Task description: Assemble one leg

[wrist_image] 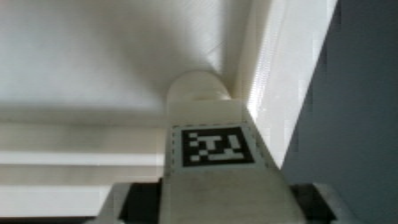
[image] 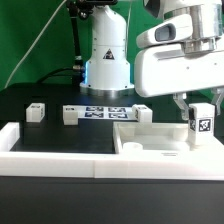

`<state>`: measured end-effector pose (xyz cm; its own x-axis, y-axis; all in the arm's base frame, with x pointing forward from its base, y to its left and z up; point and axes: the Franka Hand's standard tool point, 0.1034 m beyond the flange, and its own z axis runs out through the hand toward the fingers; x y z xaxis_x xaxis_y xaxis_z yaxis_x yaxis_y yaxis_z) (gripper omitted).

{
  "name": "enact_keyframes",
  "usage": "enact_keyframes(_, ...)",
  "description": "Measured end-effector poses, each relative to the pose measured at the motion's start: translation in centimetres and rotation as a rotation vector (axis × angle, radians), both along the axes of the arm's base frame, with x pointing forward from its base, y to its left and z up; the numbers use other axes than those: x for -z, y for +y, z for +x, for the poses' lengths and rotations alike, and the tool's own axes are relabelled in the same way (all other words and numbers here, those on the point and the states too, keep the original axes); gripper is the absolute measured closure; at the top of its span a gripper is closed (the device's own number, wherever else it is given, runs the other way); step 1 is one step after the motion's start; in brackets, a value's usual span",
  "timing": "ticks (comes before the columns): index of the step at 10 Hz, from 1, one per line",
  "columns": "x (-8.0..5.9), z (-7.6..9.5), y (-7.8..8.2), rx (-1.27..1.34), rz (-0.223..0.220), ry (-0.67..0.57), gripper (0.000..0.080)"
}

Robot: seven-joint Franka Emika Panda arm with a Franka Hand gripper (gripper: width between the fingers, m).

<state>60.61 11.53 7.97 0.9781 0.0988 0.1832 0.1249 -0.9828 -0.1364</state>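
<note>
- One large white tray-like part [image: 160, 140] lies on the black table [image: 60, 135], at the exterior view's right.
- My gripper [image: 200, 108] hangs above it, fingers [wrist_image: 128, 205] clamped on the leg.
- The leg [image: 201, 124] stands upright in my grip, its far end at the tray's inner corner; I cannot tell whether they touch.
- Its tag [wrist_image: 215, 146] faces my wrist camera.

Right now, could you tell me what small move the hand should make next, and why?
Probably turn the leg to screw it into the corner of the white tray-like tabletop. The hand is shut on the leg, upright over the tabletop's edge at the exterior view's right, and the wrist view shows its end pointing at that corner.
</note>
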Motion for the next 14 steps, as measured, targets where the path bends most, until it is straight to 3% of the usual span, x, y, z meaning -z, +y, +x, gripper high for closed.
enact_keyframes(1, 0.00, 0.01, -0.04, -0.001, -0.001, 0.000, 0.0501)
enact_keyframes(5, 0.12, 0.08, -0.20, 0.435, 0.086, 0.042, 0.0502)
enact_keyframes(11, 0.29, 0.53, 0.54, 1.146, 0.240, 0.108, 0.0501)
enact_keyframes(14, 0.26, 0.62, 0.11, 1.240, 0.279, 0.129, 0.0500)
